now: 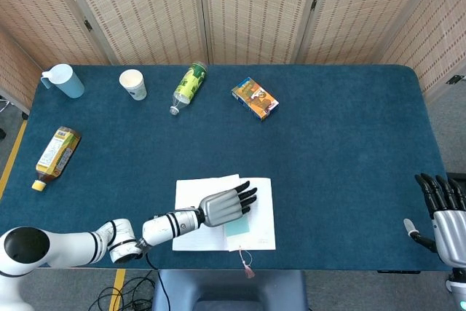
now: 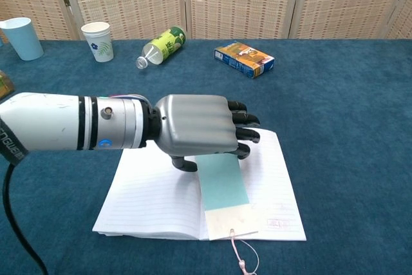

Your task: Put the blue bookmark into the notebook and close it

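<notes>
- Two hands in the shot, but only the left hand (image 2: 196, 133) is doing anything: it's palm-down over the open notebook (image 2: 154, 191), fingers stretched out, with the top end of the blue bookmark (image 2: 223, 185) tucked under it. Looks like the thumb and fingers pinch the bookmark, so I'd call it gripped.
- That bookmark lies along the middle fold of the notebook, a bit onto the right page. Its pale lower end reaches the notebook's near edge, and a thin pink string (image 2: 239, 259) trails off onto the table (image 2: 335, 127).
- Notebook is wide open, lined pages up, sitting close to the near edge of the table, roughly in the middle.
- Right hand (image 1: 442, 209) is way off past the near right corner of the table, fingers straight and apart, nothing in it.
- Further out, along the far edge: a small colourful box (image 2: 244, 58) near the middle, a green-labelled bottle (image 2: 162, 45) lying on its side just left of it, then a white paper cup (image 2: 97, 40), then a light blue mug (image 1: 63, 80) at the far left corner.
- Left edge of the table has another bottle with a yellow label (image 1: 54, 156) lying down.
</notes>
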Controlling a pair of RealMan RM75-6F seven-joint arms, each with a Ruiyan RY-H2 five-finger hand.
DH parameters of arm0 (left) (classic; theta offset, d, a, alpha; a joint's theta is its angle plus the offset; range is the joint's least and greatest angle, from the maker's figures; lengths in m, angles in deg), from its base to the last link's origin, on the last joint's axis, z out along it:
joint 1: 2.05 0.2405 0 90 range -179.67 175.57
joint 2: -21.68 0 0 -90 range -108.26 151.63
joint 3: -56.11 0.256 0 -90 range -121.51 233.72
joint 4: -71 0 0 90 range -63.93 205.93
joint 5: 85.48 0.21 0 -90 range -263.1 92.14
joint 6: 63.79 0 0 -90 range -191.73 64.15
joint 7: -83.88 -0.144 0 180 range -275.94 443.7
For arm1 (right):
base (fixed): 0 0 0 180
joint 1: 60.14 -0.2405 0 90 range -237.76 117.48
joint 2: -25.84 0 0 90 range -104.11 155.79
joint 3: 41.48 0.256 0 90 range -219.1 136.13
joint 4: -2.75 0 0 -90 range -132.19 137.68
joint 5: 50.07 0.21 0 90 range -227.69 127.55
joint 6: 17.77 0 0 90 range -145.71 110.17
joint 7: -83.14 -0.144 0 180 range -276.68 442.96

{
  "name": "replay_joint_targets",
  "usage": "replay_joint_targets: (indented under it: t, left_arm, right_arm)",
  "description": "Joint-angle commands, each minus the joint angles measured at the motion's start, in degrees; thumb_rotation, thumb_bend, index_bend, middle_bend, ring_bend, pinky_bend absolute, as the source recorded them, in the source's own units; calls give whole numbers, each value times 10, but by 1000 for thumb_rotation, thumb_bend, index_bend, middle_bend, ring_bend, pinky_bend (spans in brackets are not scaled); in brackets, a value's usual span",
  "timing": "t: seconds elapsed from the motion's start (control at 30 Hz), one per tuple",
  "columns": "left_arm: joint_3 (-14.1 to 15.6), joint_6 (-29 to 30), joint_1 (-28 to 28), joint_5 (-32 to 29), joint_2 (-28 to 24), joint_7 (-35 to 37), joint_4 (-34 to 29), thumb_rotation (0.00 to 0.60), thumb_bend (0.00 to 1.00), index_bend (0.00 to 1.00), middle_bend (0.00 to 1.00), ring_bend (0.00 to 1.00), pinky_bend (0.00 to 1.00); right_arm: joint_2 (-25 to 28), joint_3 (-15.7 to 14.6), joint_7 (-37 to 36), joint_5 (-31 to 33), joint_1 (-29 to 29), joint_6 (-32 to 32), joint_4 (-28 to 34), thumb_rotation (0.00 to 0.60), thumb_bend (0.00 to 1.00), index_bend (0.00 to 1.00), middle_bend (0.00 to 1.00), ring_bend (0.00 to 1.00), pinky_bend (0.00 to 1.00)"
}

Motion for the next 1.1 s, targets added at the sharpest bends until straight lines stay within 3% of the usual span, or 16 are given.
replay_joint_targets:
  t: [0.03,0.4,0.63,0.8,0.87,0.93,1.1]
  left_arm:
    - [-1,3,2,-3,-2,-1,-2,600,298,202,132,62,150]
    - [-8,50,40,-35,-37,25,-42,600,298,168,125,60,150]
    - [-12,79,82,-84,-72,42,-80,600,299,277,125,60,150]
    - [-5,71,90,-103,-76,24,-85,600,388,292,114,58,150]
    - [-2,64,91,-111,-74,12,-88,600,494,284,101,48,150]
    - [-1,57,90,-120,-72,-2,-91,600,532,277,88,35,149]
    - [0,43,85,-143,-57,-47,-95,600,541,271,64,14,150]
  right_arm:
    - [0,0,-1,0,0,0,0,600,226,0,98,51,61]
    - [3,1,2,-7,-1,-1,2,600,226,0,98,51,61]
    - [3,0,5,-12,-6,4,5,600,226,0,98,51,61]
    - [2,1,7,-12,-8,7,5,600,226,0,98,51,61]
    - [2,1,7,-11,-8,8,5,600,226,0,98,51,61]
    - [2,0,7,-11,-8,7,6,600,226,0,98,51,61]
    - [2,0,6,-9,-6,6,5,600,226,0,98,51,61]
